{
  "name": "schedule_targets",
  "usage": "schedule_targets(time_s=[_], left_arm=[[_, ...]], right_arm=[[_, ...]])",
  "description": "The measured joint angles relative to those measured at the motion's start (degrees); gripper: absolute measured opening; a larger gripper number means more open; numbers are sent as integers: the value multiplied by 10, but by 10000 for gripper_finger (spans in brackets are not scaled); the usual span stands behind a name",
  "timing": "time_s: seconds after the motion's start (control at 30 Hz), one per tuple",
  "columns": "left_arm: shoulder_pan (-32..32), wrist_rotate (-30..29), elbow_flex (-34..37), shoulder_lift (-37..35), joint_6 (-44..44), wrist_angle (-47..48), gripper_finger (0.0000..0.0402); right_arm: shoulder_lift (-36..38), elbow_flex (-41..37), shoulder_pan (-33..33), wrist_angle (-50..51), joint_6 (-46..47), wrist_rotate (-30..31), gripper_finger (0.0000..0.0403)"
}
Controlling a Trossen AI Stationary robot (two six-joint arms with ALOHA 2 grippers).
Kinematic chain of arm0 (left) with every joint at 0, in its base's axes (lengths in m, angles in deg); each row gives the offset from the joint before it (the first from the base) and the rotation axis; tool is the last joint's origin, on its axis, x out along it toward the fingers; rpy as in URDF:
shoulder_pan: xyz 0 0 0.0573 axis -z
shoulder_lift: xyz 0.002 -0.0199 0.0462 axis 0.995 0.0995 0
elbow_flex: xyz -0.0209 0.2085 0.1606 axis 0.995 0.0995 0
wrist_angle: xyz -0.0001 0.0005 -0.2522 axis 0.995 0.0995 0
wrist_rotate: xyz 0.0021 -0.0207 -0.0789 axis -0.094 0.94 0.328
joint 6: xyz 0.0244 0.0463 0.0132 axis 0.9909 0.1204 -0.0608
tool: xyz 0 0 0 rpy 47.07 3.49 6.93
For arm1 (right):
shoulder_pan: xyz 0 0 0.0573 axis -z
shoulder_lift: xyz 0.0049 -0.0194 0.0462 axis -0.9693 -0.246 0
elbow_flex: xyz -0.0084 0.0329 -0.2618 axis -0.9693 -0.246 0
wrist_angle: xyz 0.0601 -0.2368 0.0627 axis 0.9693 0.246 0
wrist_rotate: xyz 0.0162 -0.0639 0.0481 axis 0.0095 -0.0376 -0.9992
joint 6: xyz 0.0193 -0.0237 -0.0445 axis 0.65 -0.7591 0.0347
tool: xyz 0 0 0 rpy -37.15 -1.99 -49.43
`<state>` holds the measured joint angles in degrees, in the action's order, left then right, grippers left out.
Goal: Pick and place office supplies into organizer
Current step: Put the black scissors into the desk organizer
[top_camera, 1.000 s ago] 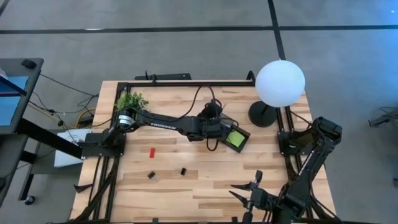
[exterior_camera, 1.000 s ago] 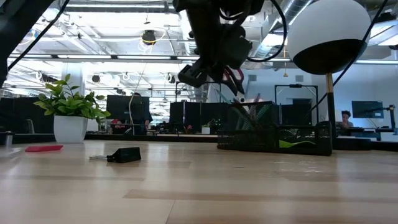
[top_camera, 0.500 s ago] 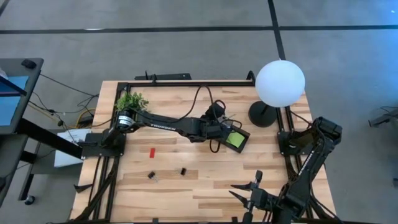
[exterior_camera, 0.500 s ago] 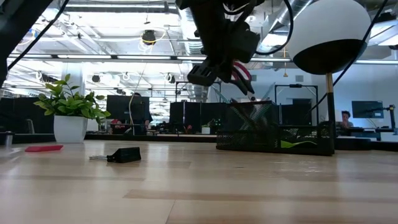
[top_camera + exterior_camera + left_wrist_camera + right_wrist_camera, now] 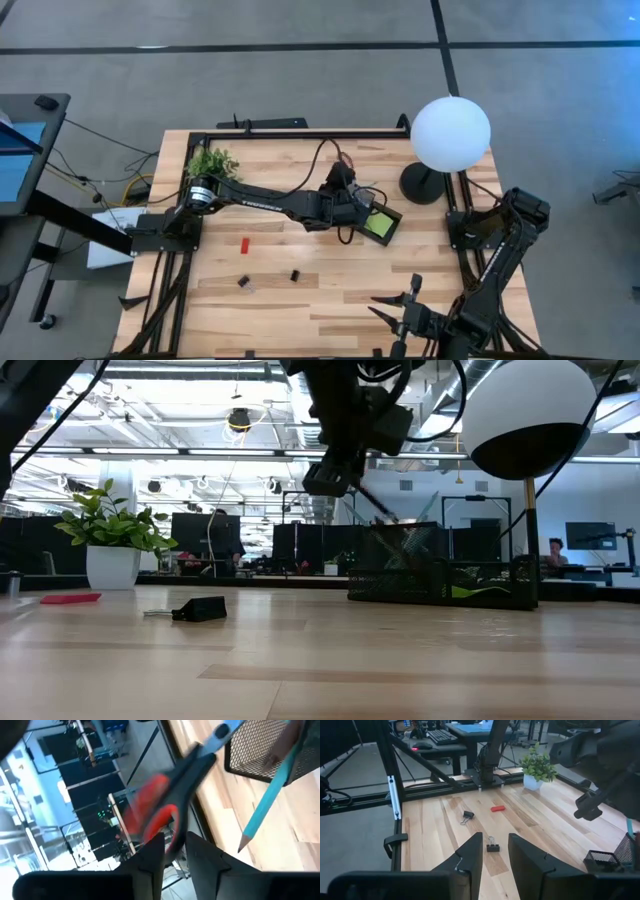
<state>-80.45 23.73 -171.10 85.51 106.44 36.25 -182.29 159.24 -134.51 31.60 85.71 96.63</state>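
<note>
On the wooden table, a small red block and two black clips lie left. The left gripper, fingers slightly parted, hangs over the black organizer, red-handled scissors by its fingertips. The right gripper waits partly open, empty, near the front edge.

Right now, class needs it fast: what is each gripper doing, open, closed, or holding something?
Left gripper: open above the organizer; scissors by its fingertips, grip unclear.
Right gripper: open, holding nothing, at the table's near edge.
</note>
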Motion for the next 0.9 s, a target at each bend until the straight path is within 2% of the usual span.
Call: schedule_targets(time_s=[0.2, 0.43, 0.6, 0.7, 0.8, 0.9], left_arm=[[11, -9, 0, 0, -42, 4, 95], [49, -10, 0, 0, -111, 29, 89], [84, -23, 0, 0, -237, 52, 82], [98, -55, 0, 0, -315, 83, 75], [102, -78, -15, -6, -411, 182, 61], [95, -55, -64, -16, -560, 351, 44]], right_arm=[[0, 0, 0, 0, 0, 0, 88], [0, 0, 0, 0, 0, 0, 88], [0, 0, 0, 0, 9, 0, 88], [0, 0, -2, 0, 24, -3, 88], [0, 0, -5, 0, 26, -20, 88], [-4, 0, -8, -4, 26, -20, 88]])
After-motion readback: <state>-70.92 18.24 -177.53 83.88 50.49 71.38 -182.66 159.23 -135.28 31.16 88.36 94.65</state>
